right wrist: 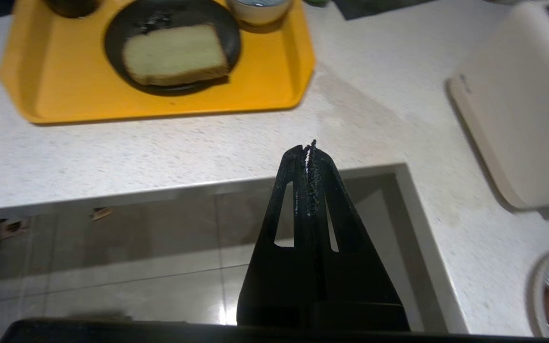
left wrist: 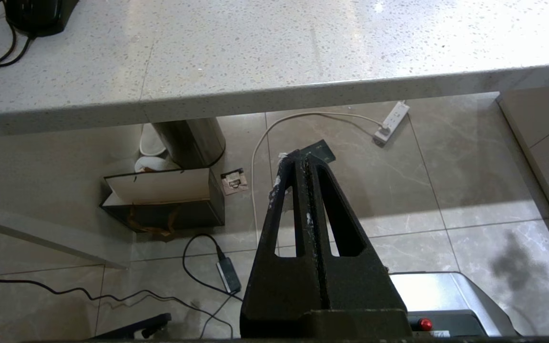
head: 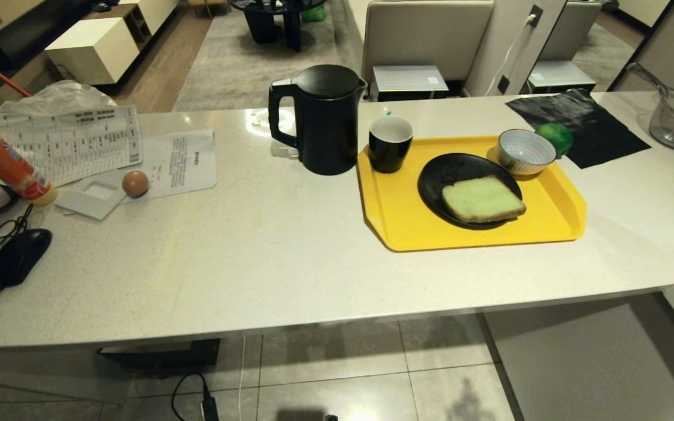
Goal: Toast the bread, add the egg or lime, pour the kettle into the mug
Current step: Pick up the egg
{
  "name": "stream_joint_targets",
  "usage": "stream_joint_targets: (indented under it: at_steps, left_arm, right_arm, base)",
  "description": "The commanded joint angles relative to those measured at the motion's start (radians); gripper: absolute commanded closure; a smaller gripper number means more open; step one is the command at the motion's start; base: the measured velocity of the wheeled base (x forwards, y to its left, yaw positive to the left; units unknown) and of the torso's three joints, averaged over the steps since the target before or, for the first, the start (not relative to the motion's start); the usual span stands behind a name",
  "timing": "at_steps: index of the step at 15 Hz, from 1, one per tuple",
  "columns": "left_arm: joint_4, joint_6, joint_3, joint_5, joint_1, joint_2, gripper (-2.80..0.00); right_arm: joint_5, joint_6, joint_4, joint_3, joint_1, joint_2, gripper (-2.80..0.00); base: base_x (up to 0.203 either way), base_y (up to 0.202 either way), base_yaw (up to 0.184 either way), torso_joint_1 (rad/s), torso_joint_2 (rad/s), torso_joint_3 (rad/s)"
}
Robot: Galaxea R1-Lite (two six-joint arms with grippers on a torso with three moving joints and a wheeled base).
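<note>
Pale green, brown-crusted bread slice (head: 482, 199) flat on black plate (head: 437, 175) in yellow tray (head: 389, 222) | untoasted, step one pending | right gripper (right wrist: 309, 147) pinched closed, empty, near counter edge | left gripper (left wrist: 297, 159) closed, parked in front of counter edge | next: open, reach bread, carry to cream toaster (right wrist: 508, 109).

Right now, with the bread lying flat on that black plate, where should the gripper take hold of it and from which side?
Probably from above, with the jaws across two opposite crust edges. The bread lies flat on the black plate, so only its thin crust sides offer grip. Its near edge sits just inside the plate rim toward the yellow tray's front. The right gripper is shut and must open first.
</note>
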Motion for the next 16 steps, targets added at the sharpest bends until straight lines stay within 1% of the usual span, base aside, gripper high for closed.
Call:
stream_joint_targets:
  at_steps: [1, 4, 6, 7, 9, 12, 13, 16]
  left_arm:
    - [0.0, 0.0, 0.0, 0.0, 0.0, 0.001, 0.0]
    - [0.0, 0.0, 0.0, 0.0, 0.0, 0.001, 0.0]
    - [0.0, 0.0, 0.0, 0.0, 0.0, 0.001, 0.0]
    - [0.0, 0.0, 0.0, 0.0, 0.0, 0.001, 0.0]
    - [0.0, 0.0, 0.0, 0.0, 0.0, 0.001, 0.0]
    - [0.0, 0.0, 0.0, 0.0, 0.0, 0.001, 0.0]
    - [0.0, 0.0, 0.0, 0.0, 0.0, 0.001, 0.0]
    - [0.0, 0.0, 0.0, -0.001, 0.0, 0.001, 0.0]
  right_arm:
    - [-0.017, -0.013, -0.004, 0.097, -0.055, -0.152, 0.0]
    - [-0.011, -0.033, -0.007, 0.173, -0.068, -0.248, 0.0]
    - [-0.007, -0.031, -0.007, 0.23, -0.105, -0.311, 0.0]
    - [0.008, -0.032, -0.006, 0.244, -0.113, -0.349, 0.0]
    - [0.041, -0.041, -0.001, 0.285, -0.113, -0.431, 0.0]
    - [0.047, -0.055, -0.002, 0.361, -0.112, -0.551, 0.0]
    - [0.046, -0.066, -0.009, 0.407, -0.112, -0.576, 0.0]
    - [0.045, -0.089, -0.129, 0.519, -0.112, -0.576, 0.0]
  base:
    - [0.0, 0.0, 0.0, 0.0, 0.0, 0.0]
    - [0.0, 0.0, 0.0, 0.0, 0.0, 0.0]
    - [0.0, 0.0, 0.0, 0.0, 0.0, 0.0]
    - [0.0, 0.0, 0.0, 0.0, 0.0, 0.0]
    - [0.0, 0.0, 0.0, 0.0, 0.0, 0.0]
    - [0.0, 0.0, 0.0, 0.0, 0.0, 0.0]
    - [0.0, 0.0, 0.0, 0.0, 0.0, 0.0]
    - [0.0, 0.0, 0.0, 0.0, 0.0, 0.0]
